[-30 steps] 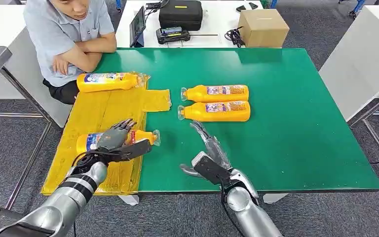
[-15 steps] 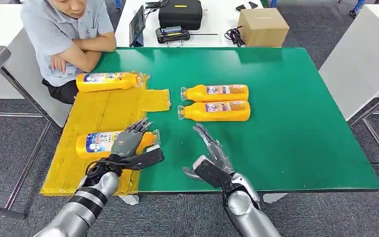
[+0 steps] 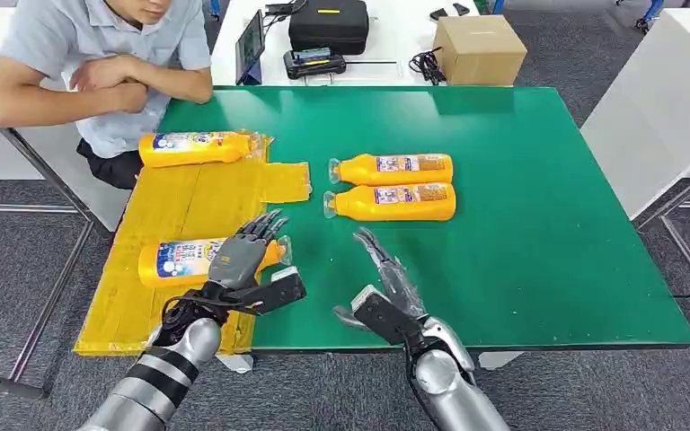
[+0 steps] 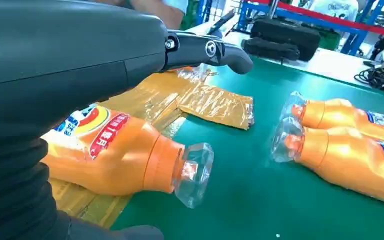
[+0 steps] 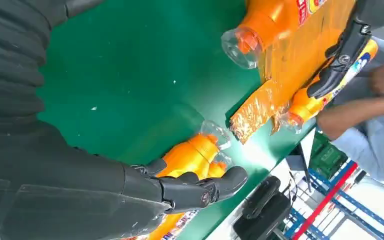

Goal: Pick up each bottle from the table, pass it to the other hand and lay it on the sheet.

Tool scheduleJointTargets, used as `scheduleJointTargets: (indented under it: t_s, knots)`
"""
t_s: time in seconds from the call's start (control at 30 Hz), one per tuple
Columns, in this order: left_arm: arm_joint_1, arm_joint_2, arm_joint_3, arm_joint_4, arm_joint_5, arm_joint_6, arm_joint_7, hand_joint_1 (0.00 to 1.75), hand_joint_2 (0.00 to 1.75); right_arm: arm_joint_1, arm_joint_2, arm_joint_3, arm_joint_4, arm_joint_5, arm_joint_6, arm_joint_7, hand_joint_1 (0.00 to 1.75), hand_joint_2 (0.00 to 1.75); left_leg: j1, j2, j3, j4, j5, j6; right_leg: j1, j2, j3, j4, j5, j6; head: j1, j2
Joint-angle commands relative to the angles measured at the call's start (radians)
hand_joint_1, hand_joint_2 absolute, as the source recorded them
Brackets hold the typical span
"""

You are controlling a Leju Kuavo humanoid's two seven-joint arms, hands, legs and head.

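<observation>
- Starting on the far left, you've got a person [image 3: 108,72] sitting at the corner of the table [image 3: 539,251], arms folded, not touching anything.
- Next over is the yellow sheet [image 3: 180,206], and two bottles are lying on it: the far sheet bottle [image 3: 193,148] near the person, and the near sheet bottle [image 3: 199,259] close to your edge, cap poking toward the green.
- Your left hand [image 3: 238,265] hovers right above that near bottle, fingers [image 3: 265,224] spread wide and holding nothing. From the left wrist view the bottle looks settled on the sheet, so I'd call that one delivered.
- Moving right, your right hand [image 3: 386,283] sits high over the green, fingers stretched out flat and apart, also empty.
- Just beyond it, the two table bottles [image 3: 393,186] lie side by side, touching, caps pointing at the sheet.
- So my read: roughly halfway. Two down, two left, and each of those needs the pickup, the hand-to-hand pass and the lay-down.
</observation>
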Motion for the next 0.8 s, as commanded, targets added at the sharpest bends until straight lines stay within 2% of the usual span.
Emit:
scheduleJointTargets:
  t_s: [0.03, 0.1, 0.2, 0.27, 0.3, 0.33, 0.37, 0.4, 0.43, 0.47, 0.5, 0.53, 0.57, 0.6, 0.7, 0.8]
  knots:
    - [0.131, -0.042, 0.000, -0.221, 0.198, 0.176, -0.181, 0.00, 1.75, 0.044, 0.015, -0.056, -0.081, 0.011, -0.144, -0.039, 0.00, 1.75, 0.002, 0.001, 0.004, 0.001, -0.003, -0.002, 0.002, 0.000, 0.004, 0.000, -0.003, -0.003, 0.000, 0.000]
    - [0.220, -0.080, 0.024, -0.326, 0.419, 0.156, -0.238, 0.00, 1.75, 0.086, 0.021, -0.082, -0.155, 0.017, -0.242, -0.034, 0.00, 1.75, 0.001, 0.000, 0.002, 0.000, -0.003, -0.001, 0.001, 0.000, 0.003, 0.000, -0.002, -0.002, 0.000, 0.000]
    - [0.317, -0.125, 0.017, -0.382, 0.700, 0.138, -0.296, 0.00, 1.75, 0.135, -0.018, -0.127, -0.192, -0.038, -0.237, 0.001, 0.00, 1.75, 0.001, 0.000, 0.003, 0.001, -0.004, -0.001, 0.001, -0.001, 0.004, 0.000, -0.004, -0.002, 0.000, 0.000]
    - [0.341, -0.120, -0.002, -0.380, 0.798, 0.121, -0.317, 0.00, 1.75, 0.149, -0.037, -0.190, -0.166, -0.212, -0.072, 0.047, 0.00, 1.75, 0.001, -0.001, 0.005, 0.000, -0.005, -0.002, 0.001, -0.001, 0.006, -0.002, -0.004, -0.002, 0.000, 0.000]
    - [0.350, -0.123, -0.001, -0.385, 0.826, 0.125, -0.321, 0.00, 1.75, 0.144, -0.056, -0.204, -0.141, -0.117, -0.138, 0.073, 0.00, 0.00, 0.000, -0.001, 0.004, -0.001, -0.004, -0.001, 0.000, -0.001, 0.004, -0.002, -0.002, -0.001, 0.000, 0.000]
    - [0.355, -0.119, -0.005, -0.396, 0.832, 0.127, -0.323, 0.00, 1.75, 0.138, -0.060, -0.224, -0.116, -0.078, -0.166, 0.090, 0.00, 0.00, 0.001, -0.001, 0.004, 0.000, -0.005, -0.002, 0.001, -0.001, 0.005, -0.002, -0.003, -0.002, 0.000, 0.000]
    - [0.358, -0.116, -0.008, -0.405, 0.832, 0.129, -0.324, 0.00, 1.75, 0.133, -0.053, -0.237, -0.105, -0.128, -0.120, 0.104, 0.00, 0.00, 0.000, -0.001, 0.003, -0.001, -0.004, -0.002, 0.001, -0.002, 0.004, -0.003, -0.002, -0.002, 0.000, 0.000]
    - [0.360, -0.110, -0.015, -0.419, 0.833, 0.131, -0.324, 0.00, 1.75, 0.127, -0.059, -0.257, -0.097, -0.185, -0.058, 0.105, 0.00, 1.75, 0.001, -0.001, 0.005, 0.001, -0.005, -0.002, 0.001, -0.002, 0.006, -0.002, -0.003, -0.003, 0.000, 0.000]
    - [0.361, -0.108, -0.021, -0.428, 0.834, 0.131, -0.324, 0.00, 1.75, 0.121, -0.064, -0.264, -0.090, -0.188, -0.047, 0.103, 0.00, 1.75, 0.000, 0.000, 0.002, 0.000, -0.004, -0.002, 0.001, -0.001, 0.002, -0.002, -0.002, -0.002, 0.000, 0.000]
    - [0.367, -0.111, -0.022, -0.443, 0.850, 0.133, -0.321, 0.00, 1.75, 0.114, -0.064, -0.270, -0.088, -0.141, -0.085, 0.105, 0.00, 1.75, 0.000, 0.000, 0.002, 0.001, -0.005, -0.002, 0.001, -0.001, 0.003, -0.001, -0.002, -0.003, 0.000, 0.000]
    - [0.372, -0.111, -0.028, -0.454, 0.854, 0.133, -0.321, 0.00, 1.75, 0.111, -0.071, -0.259, -0.094, -0.097, -0.108, 0.106, 0.00, 0.00, 0.000, 0.000, 0.001, 0.000, -0.004, -0.002, 0.001, -0.001, 0.002, -0.002, -0.001, -0.002, 0.000, 0.000]
    - [0.381, -0.115, -0.029, -0.468, 0.880, 0.130, -0.313, 0.00, 1.75, 0.108, -0.079, -0.251, -0.108, 0.008, -0.192, 0.113, 0.00, 1.75, 0.000, 0.001, 0.001, 0.000, -0.004, -0.001, 0.000, 0.000, 0.001, -0.002, -0.001, -0.002, 0.000, 0.000]
    - [0.385, -0.118, -0.028, -0.476, 0.894, 0.130, -0.309, 0.00, 1.75, 0.109, -0.087, -0.239, -0.118, 0.066, -0.229, 0.124, 0.00, 1.75, 0.000, 0.002, 0.002, 0.000, -0.004, -0.002, 0.001, 0.001, 0.001, -0.001, -0.001, -0.002, 0.000, 0.000]
    - [0.388, -0.124, -0.026, -0.477, 0.913, 0.132, -0.293, 0.00, 1.75, 0.115, -0.107, -0.218, -0.132, 0.192, -0.306, 0.144, 0.00, 1.75, 0.001, 0.002, 0.002, 0.001, -0.005, -0.002, 0.001, 0.001, 0.002, -0.001, -0.002, -0.003, 0.000, 0.000]
    - [0.381, -0.123, -0.034, -0.467, 0.924, 0.138, -0.284, 0.00, 1.75, 0.129, -0.149, -0.184, -0.146, 0.322, -0.323, 0.195, 0.00, 1.75, 0.000, 0.001, 0.003, 0.001, -0.004, -0.001, 0.001, 0.000, 0.003, -0.001, -0.002, -0.002, 0.000, 0.000]
    - [0.374, -0.113, -0.049, -0.462, 0.922, 0.124, -0.285, 0.00, 1.75, 0.098, -0.202, -0.142, -0.100, 0.451, -0.308, 0.259, 0.00, 1.75, 0.001, 0.001, 0.004, 0.001, -0.005, -0.001, 0.001, 0.000, 0.005, -0.002, -0.003, -0.002, 0.000, 0.000]
